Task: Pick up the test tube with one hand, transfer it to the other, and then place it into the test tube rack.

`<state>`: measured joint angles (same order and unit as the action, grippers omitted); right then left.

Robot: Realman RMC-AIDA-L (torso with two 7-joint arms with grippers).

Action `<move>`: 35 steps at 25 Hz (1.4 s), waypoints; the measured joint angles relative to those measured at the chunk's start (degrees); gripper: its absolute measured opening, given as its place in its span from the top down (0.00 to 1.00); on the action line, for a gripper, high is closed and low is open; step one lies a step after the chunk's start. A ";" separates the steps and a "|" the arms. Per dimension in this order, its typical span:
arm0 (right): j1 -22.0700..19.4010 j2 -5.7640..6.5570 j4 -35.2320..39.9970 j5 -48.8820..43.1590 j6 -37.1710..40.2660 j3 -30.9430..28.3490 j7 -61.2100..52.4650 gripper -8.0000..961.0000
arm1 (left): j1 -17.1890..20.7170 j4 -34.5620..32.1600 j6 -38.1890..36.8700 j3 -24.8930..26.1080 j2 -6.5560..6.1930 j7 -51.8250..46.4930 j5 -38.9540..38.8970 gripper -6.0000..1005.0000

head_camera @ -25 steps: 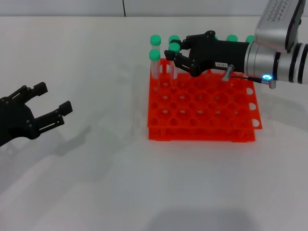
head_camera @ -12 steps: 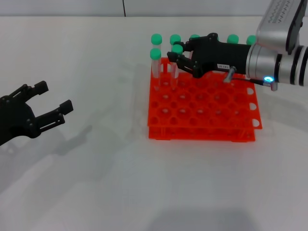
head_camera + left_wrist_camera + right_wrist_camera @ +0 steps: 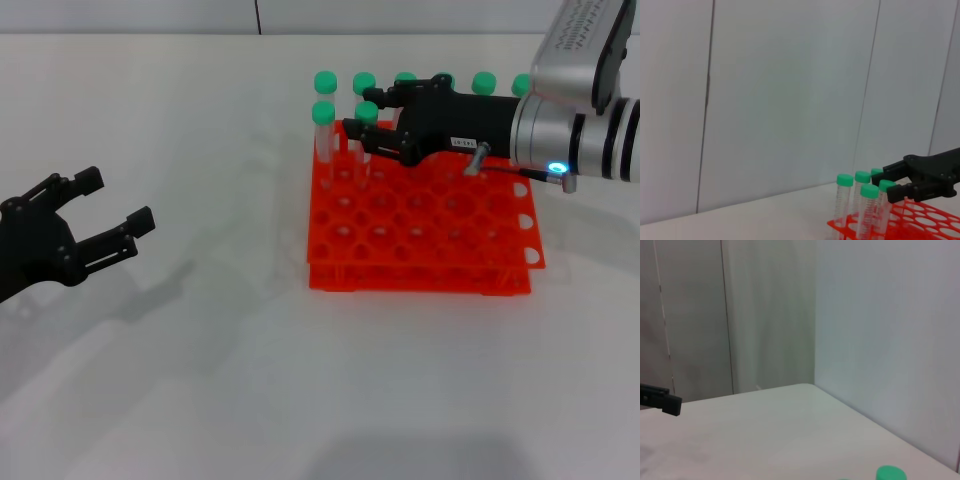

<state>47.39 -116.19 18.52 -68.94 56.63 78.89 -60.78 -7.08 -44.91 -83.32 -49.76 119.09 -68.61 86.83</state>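
The right pincer (image 3: 362, 132) holds the tube (image 3: 366, 128) just under its green cap, standing in the rack's (image 3: 420, 240) second row. Light, stiff, slick plastic: grip high, near the cap. The left pincer (image 3: 105, 215) hangs open over the table (image 3: 220, 330).

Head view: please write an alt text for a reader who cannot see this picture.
The right gripper reaches over the orange rack on a white table, its fingers around a green-capped tube standing in the rack's second row. More green-capped tubes stand along the rack's far edge, and the left gripper hangs open and empty at the far left.
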 joint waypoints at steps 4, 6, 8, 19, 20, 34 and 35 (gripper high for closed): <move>-0.26 0.18 0.96 -0.02 1.01 0.03 -0.79 0.57 | -0.12 0.00 0.00 0.07 0.00 -0.16 0.37 0.12; -1.29 0.40 2.88 -0.29 1.70 0.36 -2.06 0.49 | 0.01 -0.02 -0.03 0.11 0.00 -0.25 0.44 0.12; -3.88 0.88 6.52 -0.67 2.45 1.30 -3.95 0.40 | 0.19 -0.15 -0.06 0.11 -0.04 -0.36 0.46 0.12; -18.23 6.04 21.70 -5.66 11.52 1.02 -11.35 0.29 | -1.26 -0.26 -0.77 -0.08 -1.30 -1.51 1.82 0.12; -18.48 6.46 20.76 -5.78 13.14 -0.16 -11.38 0.27 | -1.97 -0.14 -1.15 -0.05 -1.55 -2.04 3.00 0.12; -19.36 7.19 16.39 -19.49 25.41 -10.56 -8.40 0.09 | -12.96 4.38 -11.82 0.04 -7.85 -8.16 14.34 0.12; -19.30 7.20 16.20 -20.10 25.55 -10.46 -8.24 0.09 | -13.72 4.43 -12.49 0.03 -8.05 -8.51 15.41 0.12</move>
<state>28.08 -108.98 34.71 -89.04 82.18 68.43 -69.03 -20.80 -40.48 -95.81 -49.72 111.04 -77.12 102.24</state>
